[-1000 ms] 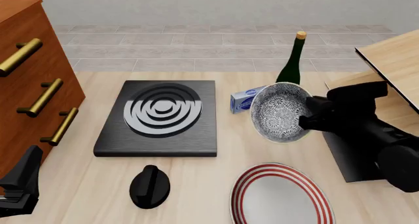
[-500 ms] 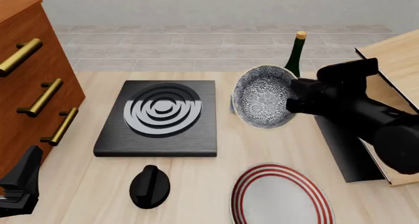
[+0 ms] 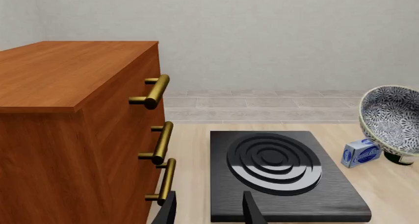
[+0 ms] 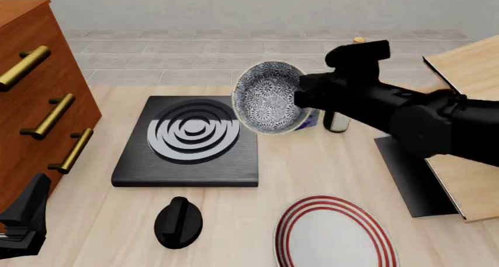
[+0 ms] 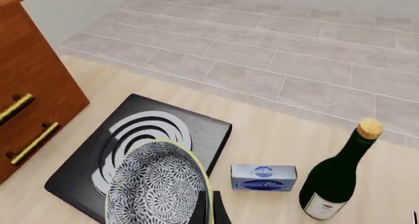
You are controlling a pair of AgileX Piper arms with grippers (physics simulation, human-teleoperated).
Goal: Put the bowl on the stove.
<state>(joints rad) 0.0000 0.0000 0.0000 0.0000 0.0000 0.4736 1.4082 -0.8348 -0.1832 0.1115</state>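
Front view shows the right black gripper [image 4: 300, 99] clamped on the rim of the small deep white bowl with a fine blue-grey pattern [image 4: 269, 105], holding it in the air tipped on its side, its mouth facing the camera. The bowl hangs over the right edge of the flat square black stove with silver-grey burner rings [image 4: 191, 139] and does not touch it. Behind the arm a dark green glass bottle with a cork [image 4: 337, 120] and a small blue box [image 4: 310, 120] are mostly hidden. Nearer the camera a black knob [image 4: 177, 221] lies on the light wooden table [image 4: 319, 167], beside a flat white plate with red rings [image 4: 332, 234]. A brown wooden chest of drawers with brass handles [image 4: 35, 103] stands at the left.

The left gripper [image 4: 23, 220] sits low at the near left corner, well apart from the stove; in the left wrist view its two fingers [image 3: 252, 210] stand apart with nothing between them.

In the right wrist view the bowl [image 5: 156, 187] covers part of the burner rings, and the fingertips [image 5: 208, 210] pinch its rim.
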